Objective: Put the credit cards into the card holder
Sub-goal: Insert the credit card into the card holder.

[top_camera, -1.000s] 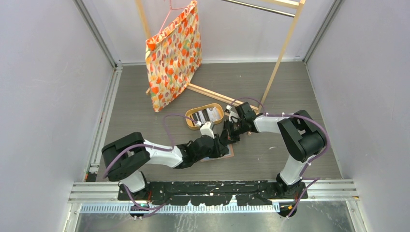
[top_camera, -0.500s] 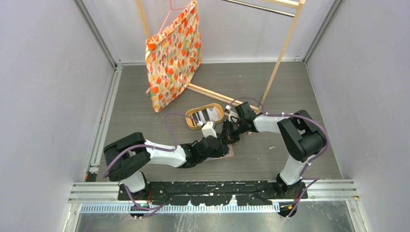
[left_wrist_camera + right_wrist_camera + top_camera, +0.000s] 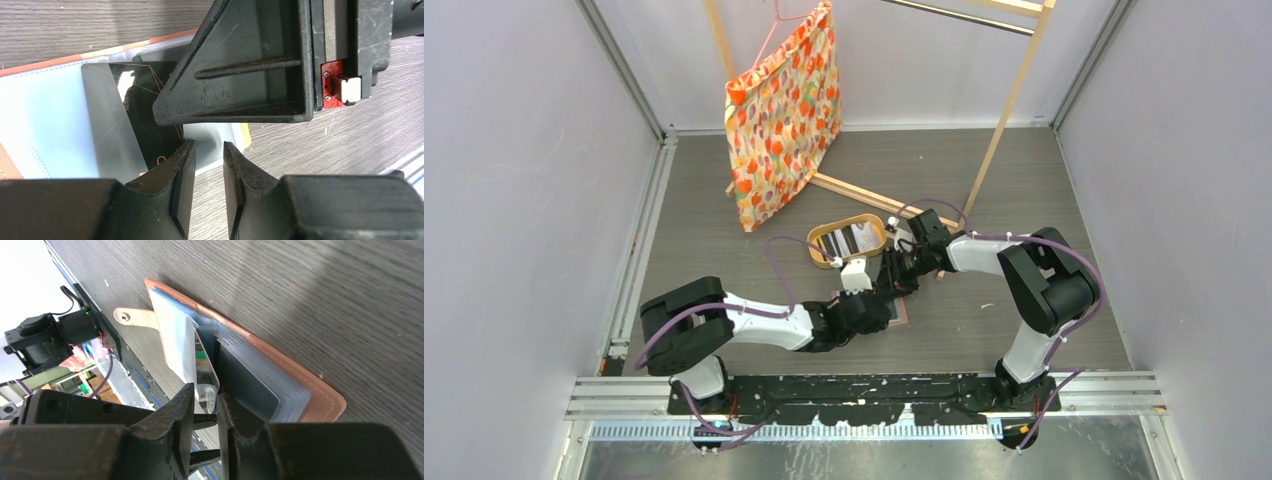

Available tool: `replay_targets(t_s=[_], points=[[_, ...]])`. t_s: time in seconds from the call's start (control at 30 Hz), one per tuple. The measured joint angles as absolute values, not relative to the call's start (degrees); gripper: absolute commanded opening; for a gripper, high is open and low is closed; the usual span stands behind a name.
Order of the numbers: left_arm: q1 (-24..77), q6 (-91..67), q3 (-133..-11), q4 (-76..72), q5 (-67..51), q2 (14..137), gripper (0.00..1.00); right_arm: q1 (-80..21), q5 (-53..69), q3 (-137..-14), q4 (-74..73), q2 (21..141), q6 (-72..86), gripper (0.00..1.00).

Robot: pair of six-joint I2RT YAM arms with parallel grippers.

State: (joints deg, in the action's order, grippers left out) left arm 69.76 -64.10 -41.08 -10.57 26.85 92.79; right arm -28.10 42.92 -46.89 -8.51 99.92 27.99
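- While card holder (image 3: 305, 390) lies open, flat on bench (image 3: 984, 200) at ctr of top view, one glossy credit card (image 3: 117, 125) sits part-way in its light-blue pocket.
- More cards (image 3: 854, 237) in oval wooden tray (image 3: 822, 260), at holder's 11 o'clock.
- Right gripper (image 3: 205, 412): jaws slightly parted, card edge betw them, not clamped afaict.
- Left gripper (image 3: 205, 187): jaws slightly spread, nothing betw.
- Card prob light, stiff, slick; pinch flat faces nr free short edge. Pocket film soft, likely buckles.

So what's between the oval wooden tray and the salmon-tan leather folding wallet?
In the top view, the left arm's white wrist block sits between tray and wallet, with the right gripper just beside it.
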Motion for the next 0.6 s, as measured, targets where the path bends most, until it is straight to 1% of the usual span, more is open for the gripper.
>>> replay_targets(t_s=[0.13, 0.27, 0.43, 0.6], points=[[69.8, -64.1, -41.1, -10.2, 27.1, 92.8, 0.29, -28.4, 42.7, -48.2, -10.5, 99.9, 26.2, 0.37], [69.8, -63.9, -41.1, -10.2, 27.2, 92.7, 0.3, -28.4, 41.6, -50.0, -13.5, 99.7, 23.3, 0.41], [69.8, -61.3, -40.6, -10.0, 26.7, 91.3, 0.33, -28.4, 39.7, -52.0, -17.1, 99.3, 19.7, 0.44], [69.8, -57.2, -38.5, -10.0, 25.3, 85.3, 0.35, -28.4, 38.7, -53.6, -19.9, 99.2, 16.5, 0.44]])
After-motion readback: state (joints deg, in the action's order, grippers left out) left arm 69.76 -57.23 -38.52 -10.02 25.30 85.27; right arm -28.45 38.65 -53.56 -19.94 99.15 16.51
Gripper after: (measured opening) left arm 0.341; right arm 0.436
